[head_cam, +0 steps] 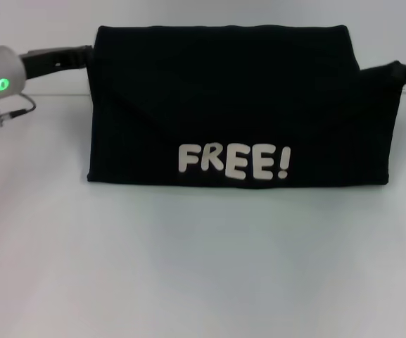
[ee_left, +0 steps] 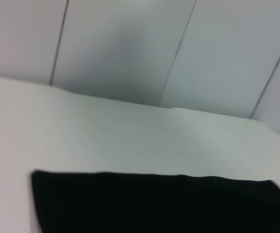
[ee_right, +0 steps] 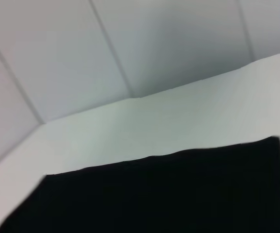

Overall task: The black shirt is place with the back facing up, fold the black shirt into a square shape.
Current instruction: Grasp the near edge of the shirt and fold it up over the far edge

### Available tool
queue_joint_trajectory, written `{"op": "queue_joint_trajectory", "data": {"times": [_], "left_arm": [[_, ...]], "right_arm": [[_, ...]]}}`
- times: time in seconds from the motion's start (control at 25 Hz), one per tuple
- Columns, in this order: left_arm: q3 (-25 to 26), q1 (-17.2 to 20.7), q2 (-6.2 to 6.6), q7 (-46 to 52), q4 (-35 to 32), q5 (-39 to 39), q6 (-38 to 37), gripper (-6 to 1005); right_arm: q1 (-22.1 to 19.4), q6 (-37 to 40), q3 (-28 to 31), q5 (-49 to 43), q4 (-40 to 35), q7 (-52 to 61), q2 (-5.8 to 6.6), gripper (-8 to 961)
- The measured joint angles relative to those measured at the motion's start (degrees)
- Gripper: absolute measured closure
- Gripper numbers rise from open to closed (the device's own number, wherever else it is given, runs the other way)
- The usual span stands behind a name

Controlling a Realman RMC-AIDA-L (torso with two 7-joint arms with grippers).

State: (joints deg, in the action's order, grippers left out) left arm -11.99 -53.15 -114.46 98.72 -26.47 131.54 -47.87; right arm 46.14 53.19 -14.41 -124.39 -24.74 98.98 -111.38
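Note:
The black shirt's far part lies on the white table [head_cam: 203,267] while its nearer part is held up, with its lower fold resting on the table. The cream "FREE!" lettering [head_cam: 234,162] faces me near that lower edge. My left gripper [head_cam: 86,53] meets the shirt's left side below the upper corner and my right gripper [head_cam: 394,72] meets its right side below the upper corner. Both are shut on the cloth, their fingertips hidden by it. The shirt's edge fills the bottom of the left wrist view [ee_left: 154,204] and of the right wrist view [ee_right: 169,194].
The left arm's grey wrist with a green light [head_cam: 2,84] sticks out at the far left. A pale panelled wall [ee_left: 130,48] stands behind the table's far edge. Bare tabletop lies in front of the shirt.

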Motion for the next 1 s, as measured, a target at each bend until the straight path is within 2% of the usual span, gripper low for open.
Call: {"op": "queue_joint_trajectory", "data": {"times": [0.2, 0.52, 0.64, 0.72, 1.0], "left_arm": [[-2.6, -2.1, -0.8, -2.1, 0.1, -0.2, 6.4, 970], [-3.2, -3.8, -0.67, -9.1, 2.6, -7.0, 12.4, 970], [-3.2, -3.8, -0.69, -10.4, 3.4, -8.2, 13.4, 970], [-3.2, -3.6, -1.26, -12.2, 4.0, -9.2, 14.7, 970], [-3.1, -3.4, -1.9, -18.8, 7.5, -13.1, 18.6, 971]], "right_arm": [[3.4, -9.6, -2.6, 0.0, 1.2, 0.4, -0.01, 911], [5.6, -13.8, -4.8, 0.0, 1.9, 2.2, 0.75, 910], [5.9, -14.9, -4.9, 0.0, 2.8, 2.3, 0.51, 899], [6.0, -15.7, -4.9, 0.0, 3.6, 2.3, 0.35, 889], [6.3, -19.5, -4.8, 0.0, 6.8, 2.0, -0.49, 851]]}}
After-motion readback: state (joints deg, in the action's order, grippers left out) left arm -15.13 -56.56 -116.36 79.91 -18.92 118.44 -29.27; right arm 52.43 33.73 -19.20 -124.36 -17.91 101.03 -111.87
